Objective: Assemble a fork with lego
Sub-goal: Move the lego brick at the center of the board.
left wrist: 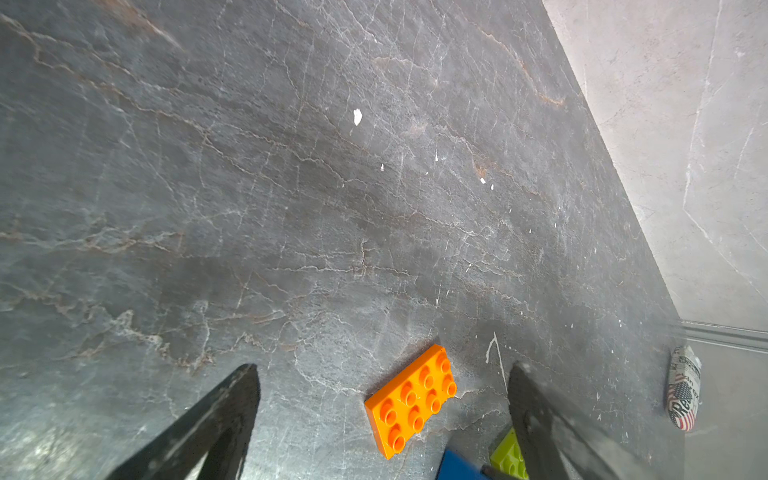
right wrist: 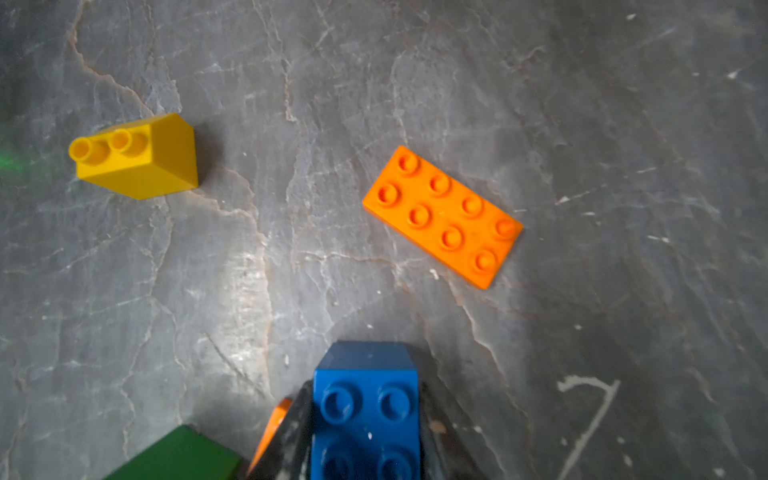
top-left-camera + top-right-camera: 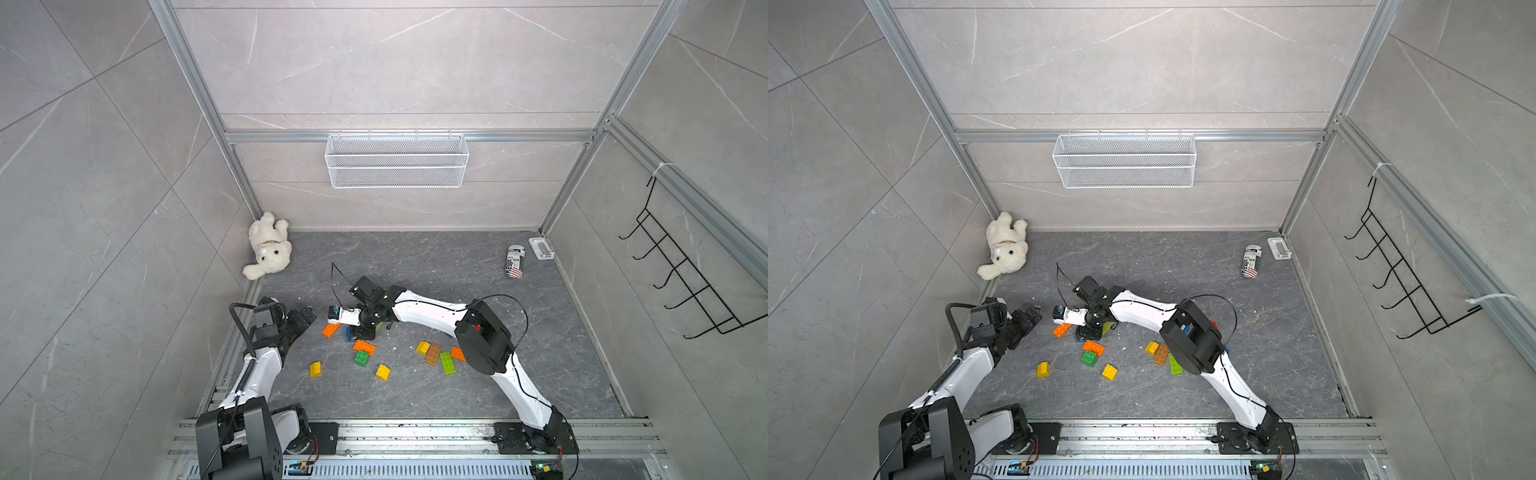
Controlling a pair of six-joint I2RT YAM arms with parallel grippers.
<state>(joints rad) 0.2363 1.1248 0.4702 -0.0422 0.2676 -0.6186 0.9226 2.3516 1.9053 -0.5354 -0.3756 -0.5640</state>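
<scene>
**Grasp stage of the fork build.** The right gripper [image 2: 365, 415] is clamped on a blue brick [image 2: 365, 365], studs facing the wrist camera. Whether the brick clears the table [image 3: 415, 270] cannot be told. The left gripper [image 1: 382, 372] holds nothing, its fingers wide apart. It stands near the right gripper, at its 9 o'clock. The flat orange plate [image 1: 411, 401] lies on the table just ahead of those open fingers.

**Hazards.**
- (a) The two grippers are close together over the plate, so a right-arm move toward 9 o'clock would likely strike the left fingers.
- (b) The plate is thin and loose. Pressing the blue brick onto its studs unbraced would probably skate it away.
- (c) The fingers bear only on the brick's flanks, so an off-centre press could twist it out.
- (d) An orange brick [image 3: 364, 347] and a green brick [image 3: 361, 358], touching each other, sit just at 5 o'clock of the right gripper. A low retreat could sweep them.

**Room.** The table is bare from centre toward 12 o'clock. A plush bear [image 3: 268, 247] fills the 10 o'clock corner and a can [image 3: 515, 259] lies near the 2 o'clock corner. Other loose bricks scatter toward 4 and 6 o'clock, short of the rail [image 3: 415, 428] at the near edge.
</scene>
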